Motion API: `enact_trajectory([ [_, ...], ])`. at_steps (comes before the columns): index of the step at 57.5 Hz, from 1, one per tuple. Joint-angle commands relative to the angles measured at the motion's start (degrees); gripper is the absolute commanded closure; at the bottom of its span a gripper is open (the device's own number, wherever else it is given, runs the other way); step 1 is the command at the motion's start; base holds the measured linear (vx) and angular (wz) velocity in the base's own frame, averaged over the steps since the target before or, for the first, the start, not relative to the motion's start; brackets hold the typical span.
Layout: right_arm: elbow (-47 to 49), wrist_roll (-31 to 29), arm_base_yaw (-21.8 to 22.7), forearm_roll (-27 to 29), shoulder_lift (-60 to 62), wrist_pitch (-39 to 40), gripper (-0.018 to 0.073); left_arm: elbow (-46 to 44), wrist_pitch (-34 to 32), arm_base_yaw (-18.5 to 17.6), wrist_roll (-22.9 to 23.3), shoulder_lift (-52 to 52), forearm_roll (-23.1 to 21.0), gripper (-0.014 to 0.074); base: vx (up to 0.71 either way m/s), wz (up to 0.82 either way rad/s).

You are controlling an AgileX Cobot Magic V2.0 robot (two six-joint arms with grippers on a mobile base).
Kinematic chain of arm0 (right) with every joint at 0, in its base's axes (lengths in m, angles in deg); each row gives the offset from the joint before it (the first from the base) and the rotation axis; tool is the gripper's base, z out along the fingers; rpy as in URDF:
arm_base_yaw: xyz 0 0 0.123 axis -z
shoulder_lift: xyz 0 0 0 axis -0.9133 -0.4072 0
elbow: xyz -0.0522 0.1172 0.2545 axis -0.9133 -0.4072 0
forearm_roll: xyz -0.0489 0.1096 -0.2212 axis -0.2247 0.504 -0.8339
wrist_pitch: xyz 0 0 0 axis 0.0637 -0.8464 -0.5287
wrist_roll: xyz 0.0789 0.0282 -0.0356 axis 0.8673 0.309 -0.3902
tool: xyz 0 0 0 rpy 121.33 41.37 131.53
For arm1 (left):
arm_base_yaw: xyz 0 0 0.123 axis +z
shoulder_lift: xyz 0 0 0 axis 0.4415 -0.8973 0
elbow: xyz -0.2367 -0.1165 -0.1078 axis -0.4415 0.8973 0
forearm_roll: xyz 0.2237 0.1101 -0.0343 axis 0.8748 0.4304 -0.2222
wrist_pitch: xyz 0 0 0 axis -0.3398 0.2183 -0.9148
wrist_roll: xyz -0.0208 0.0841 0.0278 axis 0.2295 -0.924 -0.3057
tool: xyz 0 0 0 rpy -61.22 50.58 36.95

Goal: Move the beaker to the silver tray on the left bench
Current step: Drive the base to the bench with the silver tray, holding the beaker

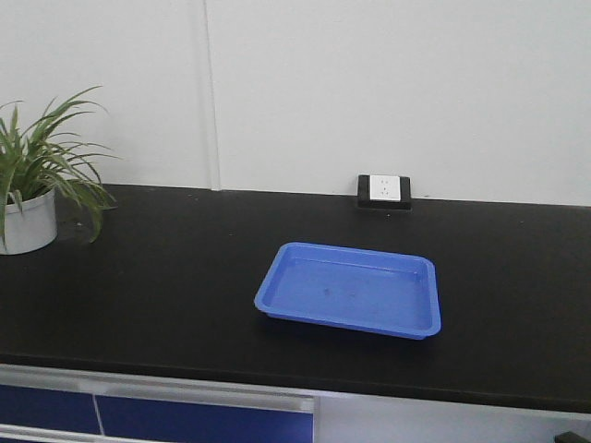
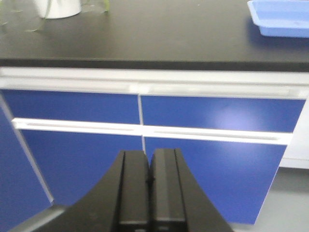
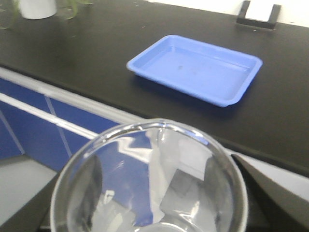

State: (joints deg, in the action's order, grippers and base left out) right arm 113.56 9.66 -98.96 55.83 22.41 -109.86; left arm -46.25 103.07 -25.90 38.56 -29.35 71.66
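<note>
Starting at the worktop's (image 1: 166, 295) left edge, a potted plant (image 1: 28, 217) stands; the blue tray (image 1: 349, 290) lies mid-worktop, towards the front edge. The left end effector (image 2: 148, 179), pressed together on nothing, hangs before the blue cabinet fronts (image 2: 217, 116). The right end effector (image 3: 154, 212) pinches the beaker (image 3: 149, 159) in the air off the front edge. No silver tray shows, so carrying and placing seem left.

I count one blue tray (image 1: 349, 291), one potted plant (image 1: 32, 185) and one wall socket (image 1: 384, 190) on the single black tabletop (image 1: 166, 286), plus one clear glass beaker (image 3: 149, 183) and two pincers (image 2: 149, 159) of mine, the left and the right.
</note>
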Motion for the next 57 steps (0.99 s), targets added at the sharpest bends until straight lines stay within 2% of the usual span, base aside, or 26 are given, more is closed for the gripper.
enact_trajectory([
  [1, 1.7, -0.2, 0.0, -1.7, -0.1, 4.3, 0.0567, 1.6, -4.4, -0.4, 0.1, 0.9, -0.1, 0.0595, -0.36, 0.20],
  [21, 1.7, -0.2, 0.0, -1.7, -0.1, 4.3, 0.0567, 1.6, -4.4, -0.4, 0.1, 0.9, -0.1, 0.0595, -0.38, 0.31],
  [57, 1.7, -0.2, 0.0, -1.7, -0.1, 4.3, 0.0567, 1.6, -4.4, -0.4, 0.1, 0.9, -0.1, 0.0595, -0.39, 0.50],
])
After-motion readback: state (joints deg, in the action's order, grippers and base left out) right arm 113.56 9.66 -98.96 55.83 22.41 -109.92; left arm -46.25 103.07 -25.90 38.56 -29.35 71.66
